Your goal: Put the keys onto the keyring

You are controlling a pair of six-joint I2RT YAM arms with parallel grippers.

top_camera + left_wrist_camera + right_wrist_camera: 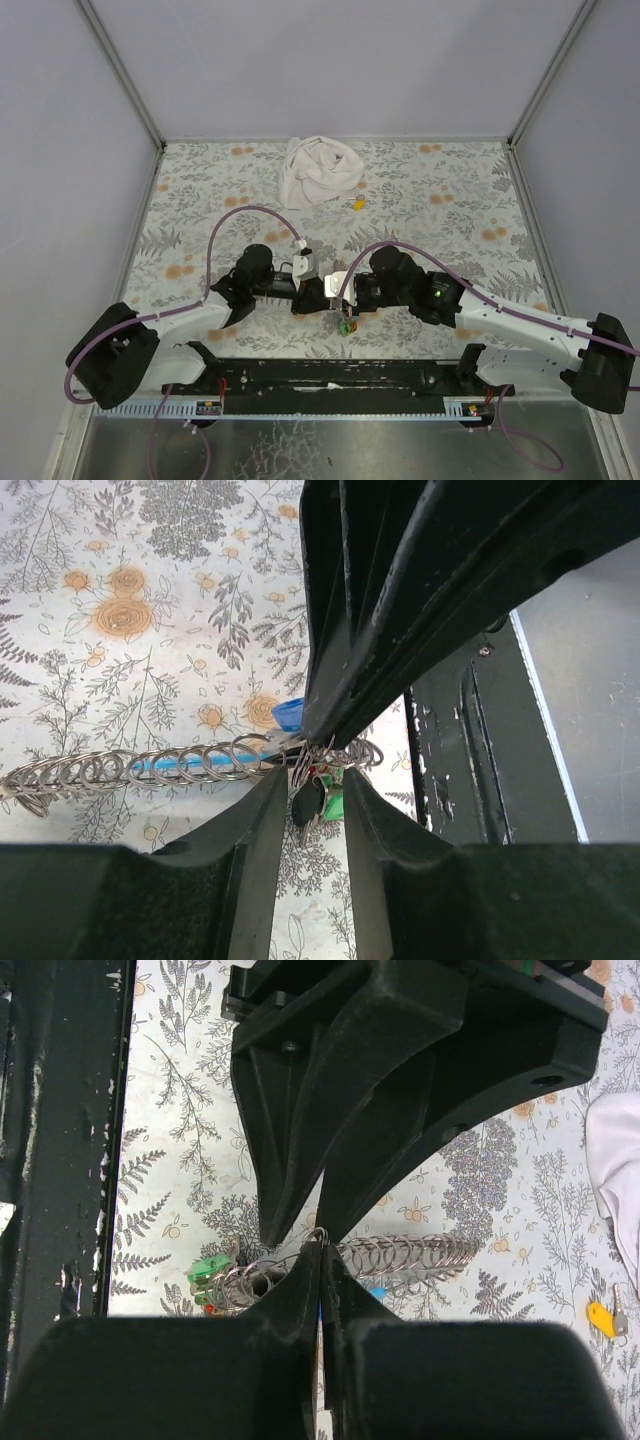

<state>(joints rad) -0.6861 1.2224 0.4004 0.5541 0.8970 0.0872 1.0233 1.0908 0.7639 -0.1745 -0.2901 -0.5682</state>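
Observation:
A row of linked thin metal rings (130, 768) is held up above the patterned cloth, with a blue strap (180, 765) running under it. A blue key cap (290, 713) sits beside it. My right gripper (320, 1248) is shut on one ring of the keyring (316, 1234) where the row (410, 1256) ends. Green-capped keys (208, 1272) and a dark key head (307, 802) hang from the bunch. My left gripper (310, 780) is open, its fingers either side of that bunch. In the top view both grippers meet (330, 296) above the green keys (345, 326).
A crumpled white cloth (318, 170) lies at the back of the table, with a yellow-capped key (358, 203) next to it; the key also shows in the right wrist view (600, 1318). The black base rail (330, 372) runs along the near edge.

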